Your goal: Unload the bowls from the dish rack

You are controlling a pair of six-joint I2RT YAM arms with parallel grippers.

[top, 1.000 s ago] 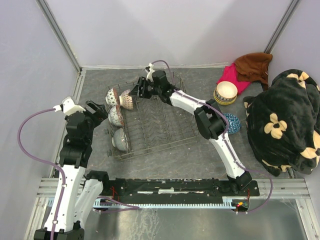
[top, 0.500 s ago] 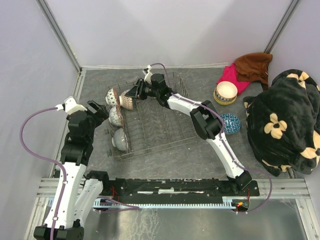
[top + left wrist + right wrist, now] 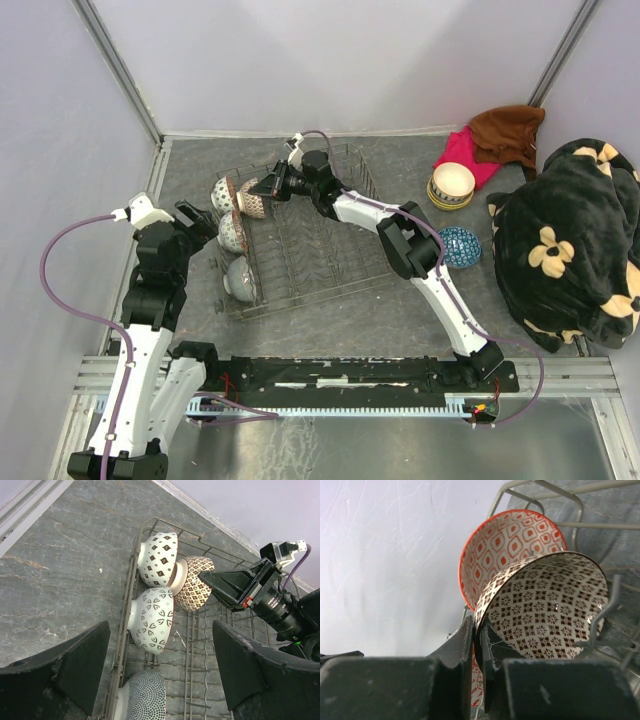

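The grey wire dish rack [image 3: 330,268] stands mid-table. Along its left side several bowls sit on edge: a diamond-patterned one [image 3: 159,559], a brown-lattice one [image 3: 194,584], a leaf-patterned one [image 3: 152,620] and a dotted one [image 3: 145,696]. My right gripper [image 3: 268,188] reaches in from the right and is shut on the rim of the brown-lattice bowl [image 3: 550,610]. One finger is inside the rim and one outside. A red-patterned bowl [image 3: 505,540] leans just behind it. My left gripper [image 3: 160,632] hangs open to the left of the rack and its bowls, touching nothing.
Outside the rack, a cream and yellow bowl stack [image 3: 452,184] and a blue bowl [image 3: 462,246] sit on the table at the right. Pink [image 3: 465,152] and brown [image 3: 508,130] cloths lie behind them. A black flowered blanket [image 3: 570,240] fills the right edge.
My right gripper has slid a little left onto the brown-lattice bowl and closed on its rim. The left arm has edged slightly.
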